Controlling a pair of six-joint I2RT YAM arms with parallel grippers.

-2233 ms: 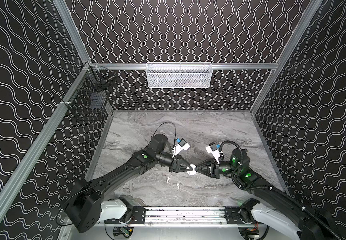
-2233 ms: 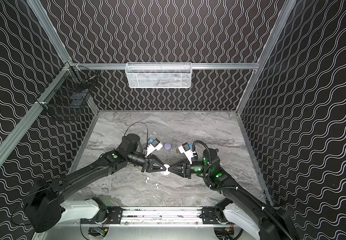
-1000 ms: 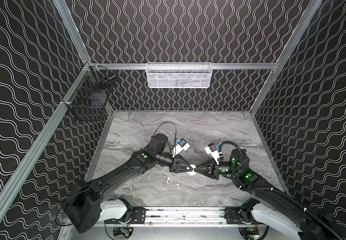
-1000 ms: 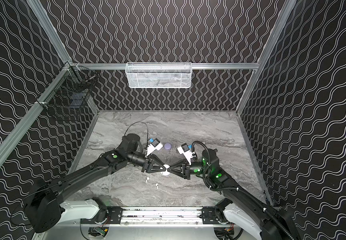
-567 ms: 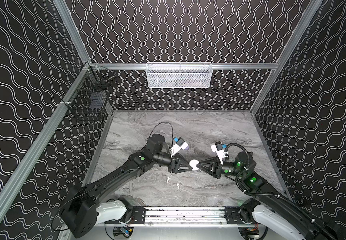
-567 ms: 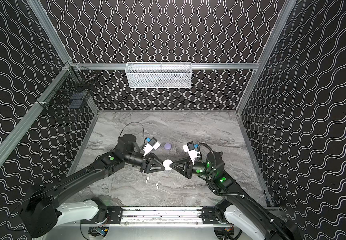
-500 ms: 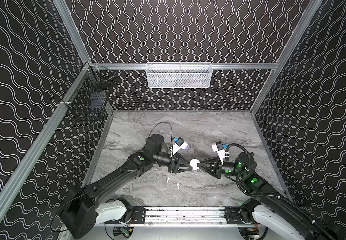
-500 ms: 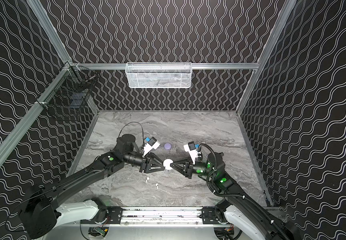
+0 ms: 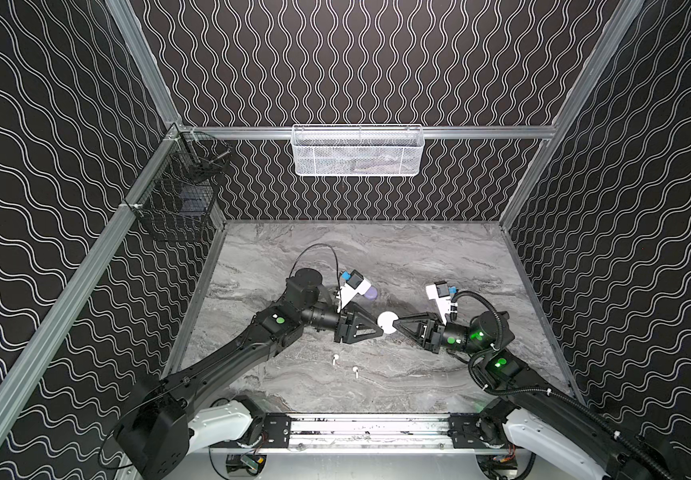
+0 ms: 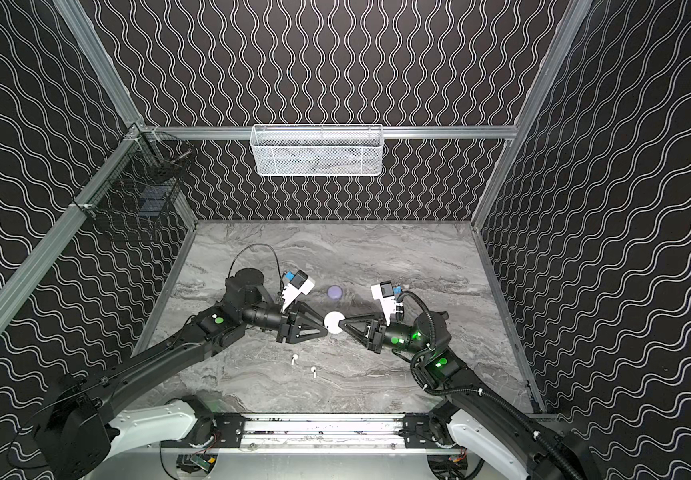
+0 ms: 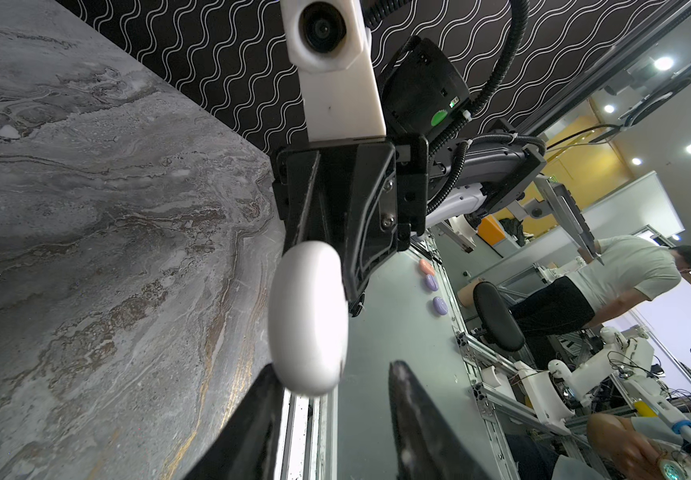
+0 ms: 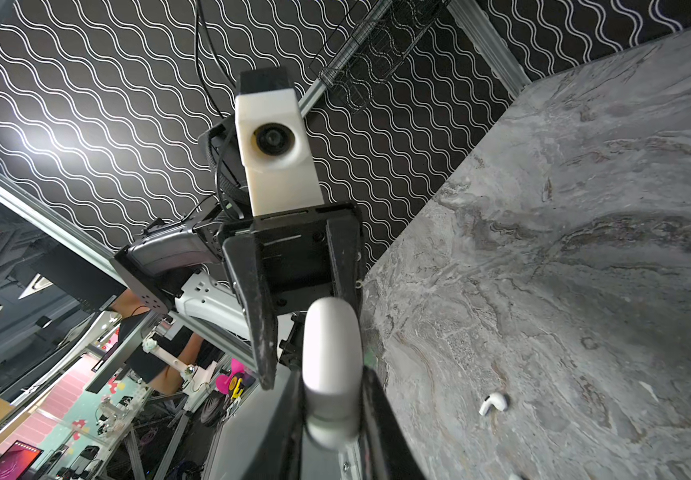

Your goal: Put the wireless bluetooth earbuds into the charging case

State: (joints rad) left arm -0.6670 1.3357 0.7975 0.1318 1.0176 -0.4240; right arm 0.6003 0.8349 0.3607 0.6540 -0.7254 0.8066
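We see the grey marbled surface (image 9: 418, 257) first, walled in by dark wavy-patterned panels. The left arm (image 9: 219, 365) reaches in from its front left corner and the right arm (image 9: 543, 395) from its front right, and the two meet nose to nose over the middle. The right pincer (image 9: 396, 328) is clenched on the white case (image 9: 386, 321), a smooth round shell held above the surface. In the right wrist view we see the white case (image 12: 331, 353) pinched between both fingers. The left pincer (image 9: 378, 329) is released: in the left wrist view its fingers (image 11: 252, 415) stand apart, with the white case close by one of them and a plain gap to the other. We cannot tell whether the nearer finger touches it. The lavender case (image 10: 334, 291) lies on the surface behind the meeting point, toward the back edge. Smallest of all, two white earbuds (image 9: 335, 359) lie loose near the middle of the front edge, close together but apart, the second earbud (image 9: 355, 371) nearer that edge.
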